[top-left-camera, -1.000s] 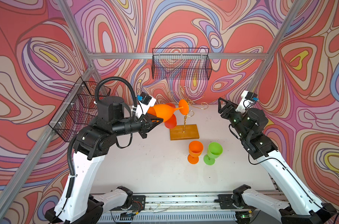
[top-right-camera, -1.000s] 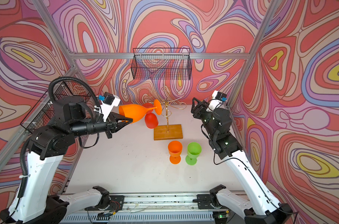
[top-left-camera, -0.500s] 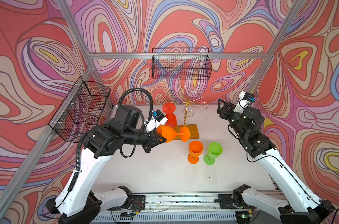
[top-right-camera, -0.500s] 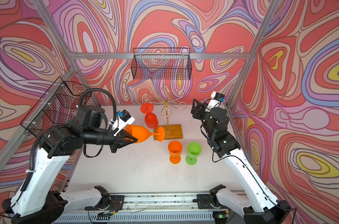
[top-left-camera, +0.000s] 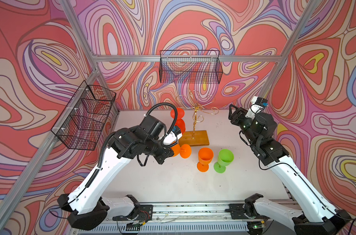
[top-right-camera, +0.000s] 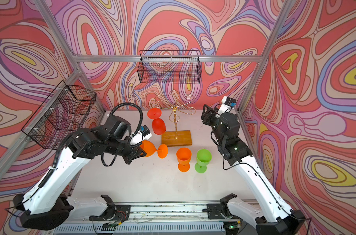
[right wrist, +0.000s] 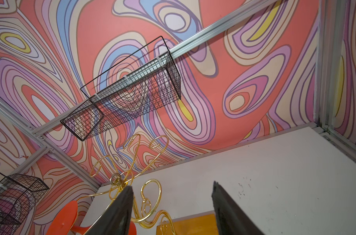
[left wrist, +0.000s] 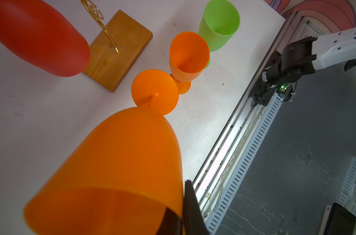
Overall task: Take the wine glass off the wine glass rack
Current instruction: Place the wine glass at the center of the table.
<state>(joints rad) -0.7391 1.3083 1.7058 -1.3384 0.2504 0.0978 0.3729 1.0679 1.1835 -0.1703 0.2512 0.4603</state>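
The left gripper (top-right-camera: 140, 152), clamped on the orange wine glass (top-right-camera: 150, 148) held clear of the wine glass rack (top-right-camera: 176, 122), must next stand it upright; the right gripper (right wrist: 172, 185) gapes empty.

Bright, even light leaves faint soft shadows on the white tabletop (top-left-camera: 173, 183), the silver metal rail (left wrist: 220, 146) glares, and the near orange plastic wine glass (left wrist: 122, 162) looks soft.

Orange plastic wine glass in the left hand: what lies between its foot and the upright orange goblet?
Nothing: only bare white tabletop separates the held orange plastic wine glass from the upright orange plastic goblet, in both top views.
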